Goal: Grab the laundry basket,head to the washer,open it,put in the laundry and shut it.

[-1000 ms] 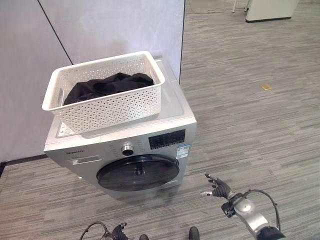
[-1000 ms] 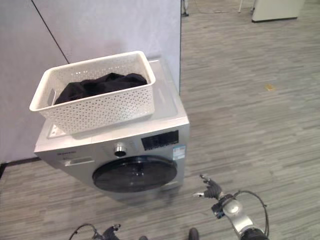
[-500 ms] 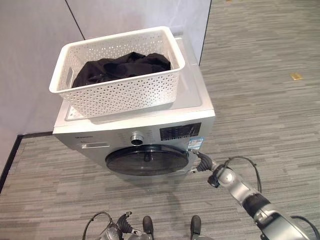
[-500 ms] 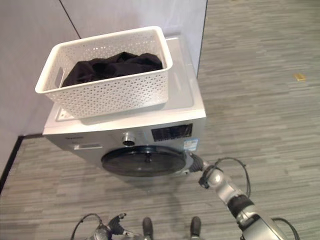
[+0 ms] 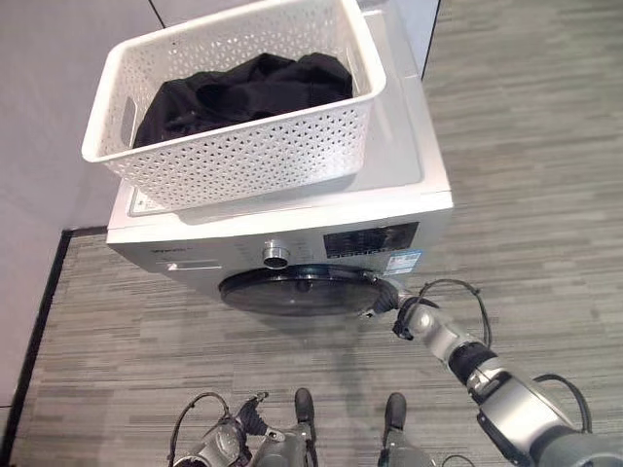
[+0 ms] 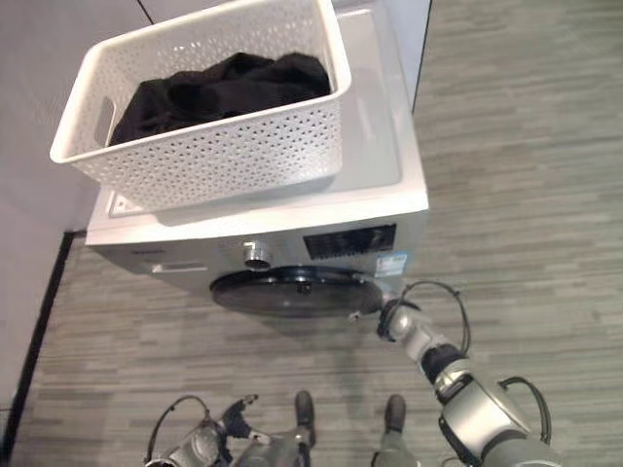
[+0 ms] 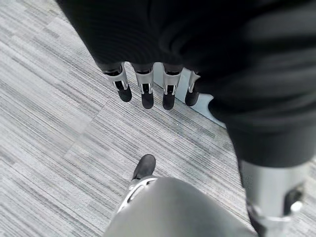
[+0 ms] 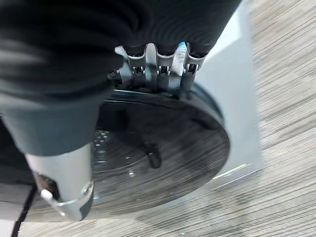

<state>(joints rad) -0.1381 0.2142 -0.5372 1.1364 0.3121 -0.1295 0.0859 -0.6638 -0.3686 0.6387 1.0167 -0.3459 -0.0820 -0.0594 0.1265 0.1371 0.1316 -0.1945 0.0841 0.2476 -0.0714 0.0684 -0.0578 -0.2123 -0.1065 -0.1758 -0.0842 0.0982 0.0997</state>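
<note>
A white perforated laundry basket [image 5: 234,161] holding black laundry [image 5: 243,88] stands on top of the silver washer [image 5: 414,170]. The washer's dark round door [image 5: 297,292] faces me below the control strip. My right hand [image 5: 387,298] is at the door's right edge. In the right wrist view its fingers [image 8: 158,69] curl over the rim of the door [image 8: 163,148], their tips hidden behind it. My left hand [image 5: 234,438] hangs low beside me, and its fingers [image 7: 145,91] point straight down over the carpet, holding nothing.
A grey partition wall [image 5: 49,97] stands behind and to the left of the washer, with a black skirting strip [image 5: 39,321] at its foot. A silver knob [image 5: 275,256] and a dark control panel [image 5: 370,240] sit above the door. Grey striped carpet [image 5: 545,195] spreads to the right.
The camera has moved closer and looks down more steeply. My right hand moved from open air at the lower right to the door's right edge and hooked its fingers over the rim.
</note>
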